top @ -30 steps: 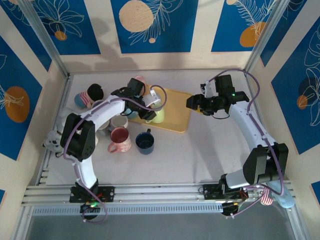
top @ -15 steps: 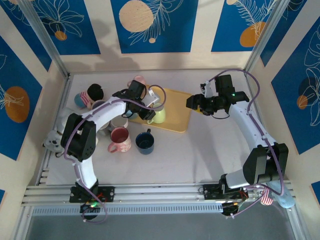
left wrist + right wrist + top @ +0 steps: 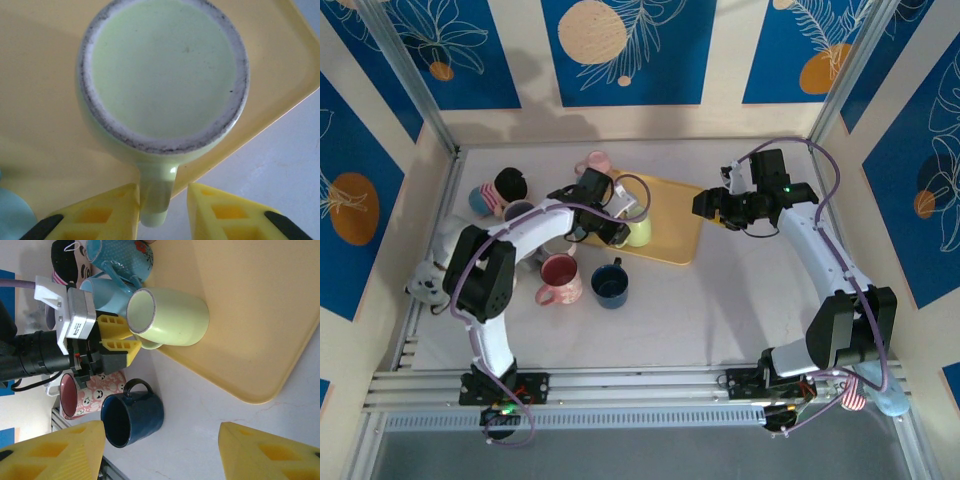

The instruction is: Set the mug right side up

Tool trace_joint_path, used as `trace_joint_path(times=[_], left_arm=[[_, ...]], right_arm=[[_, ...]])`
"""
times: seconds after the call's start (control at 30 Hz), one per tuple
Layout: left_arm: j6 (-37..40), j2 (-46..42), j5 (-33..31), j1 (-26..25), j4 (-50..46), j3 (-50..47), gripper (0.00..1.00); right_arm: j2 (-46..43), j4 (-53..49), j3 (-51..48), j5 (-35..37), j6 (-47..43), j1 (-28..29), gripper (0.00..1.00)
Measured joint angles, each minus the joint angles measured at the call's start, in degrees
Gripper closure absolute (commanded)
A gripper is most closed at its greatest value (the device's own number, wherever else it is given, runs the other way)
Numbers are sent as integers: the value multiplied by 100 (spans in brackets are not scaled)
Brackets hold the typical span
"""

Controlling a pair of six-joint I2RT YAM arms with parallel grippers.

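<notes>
Standing upside down on the yellow tray [image 3: 40,75]: pale green mug [image 3: 162,75], rough unglazed base ring facing up, centre of the left wrist view, close to the tray's edge

Handle [image 3: 157,200] points to the bottom of that frame and sits between the yellow fingers [image 3: 100,215] of the left gripper [image 3: 162,186]. Gripper narrowly parted around the handle: left-hand finger at or against it, thin gap on the right-hand side, not clamped. Pale bench [image 3: 280,150] shows lower right

Top view: mug just left of centre, by the middle of the tray's lower edge. Right gripper [image 3: 705,205] right of centre, by the tray's right edge, well apart from the mug. Right wrist view: its fingers stand wide in the two lower corners, nothing between them

Navy mug [image 3: 610,285] upright on the bench just below the tray, pink mug [image 3: 560,278] beside it on the left
</notes>
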Motion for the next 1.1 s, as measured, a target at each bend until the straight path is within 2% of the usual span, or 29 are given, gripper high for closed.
trace_joint_path(times=[0.37, 0.63, 0.83, 1.1], left_arm=[[-42, 258, -13, -52, 4, 28, 72], [-103, 295, -44, -59, 70, 46, 82], [-107, 334, -59, -68, 90, 101, 100], [-133, 323, -24, -68, 136, 105, 100]], right_arm=[[-2, -2, 0, -2, 0, -2, 38], [-125, -7, 0, -2, -2, -20, 38], [-243, -4, 0, -24, 0, -81, 38], [-262, 13, -9, -46, 0, -90, 38]])
